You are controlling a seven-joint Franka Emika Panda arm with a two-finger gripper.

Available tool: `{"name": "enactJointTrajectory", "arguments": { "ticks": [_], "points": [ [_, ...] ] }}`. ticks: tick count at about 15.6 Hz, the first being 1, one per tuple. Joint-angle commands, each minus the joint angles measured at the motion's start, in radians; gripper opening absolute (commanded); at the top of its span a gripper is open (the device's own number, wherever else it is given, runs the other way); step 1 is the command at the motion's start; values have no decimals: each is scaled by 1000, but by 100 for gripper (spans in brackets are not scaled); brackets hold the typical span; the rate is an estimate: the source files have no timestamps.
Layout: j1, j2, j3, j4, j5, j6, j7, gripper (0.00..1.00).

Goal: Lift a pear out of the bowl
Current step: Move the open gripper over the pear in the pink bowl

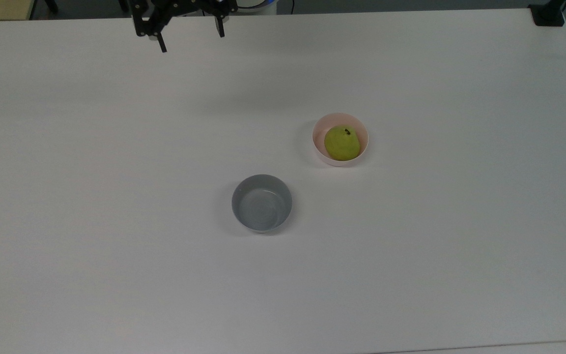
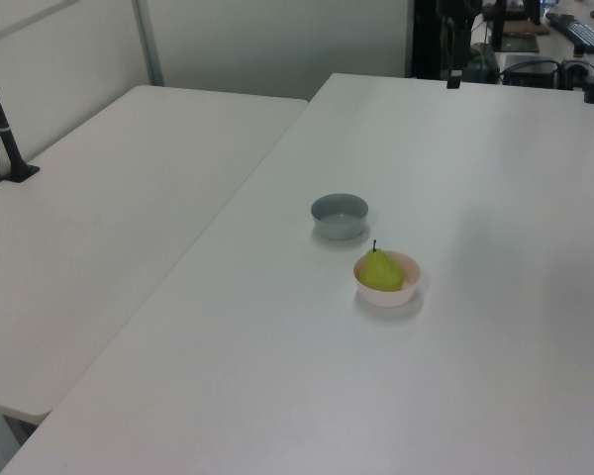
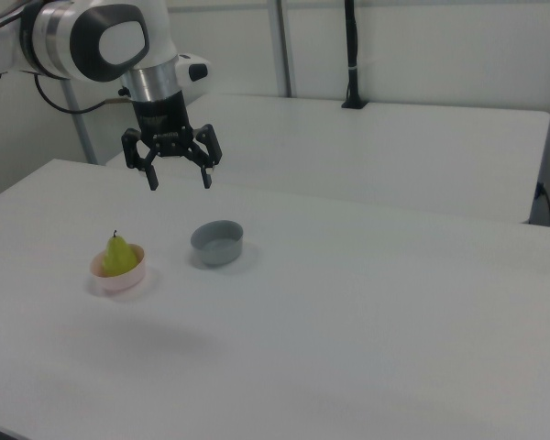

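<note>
Desk (image 1: 116,246) of plain white, another white table (image 2: 99,218) seen beside it.
Pincer (image 3: 179,178) is held wide, empty, above the desk, well apart from the pear (image 1: 342,143) in the pink bowl (image 1: 318,147).

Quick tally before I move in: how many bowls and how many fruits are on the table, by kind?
Bowls: 2, the small round pale pink bowl and the small round grey bowl.
Fruit: 1, the small yellow-green pear, sitting in the pink bowl.
Total: 3.

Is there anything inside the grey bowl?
No, the round grey bowl holds nothing, while the yellow-green pear sits in the pale pink bowl.
</note>
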Motion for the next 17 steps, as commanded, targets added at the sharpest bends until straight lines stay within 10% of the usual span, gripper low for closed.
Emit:
{"name": "enactJointTrajectory", "arguments": {
  "ticks": [1,17],
  "points": [
    [21,-3,36,-19,-2,7,-65,100],
    [288,166,43,-28,50,216,407,100]
  ]
}}
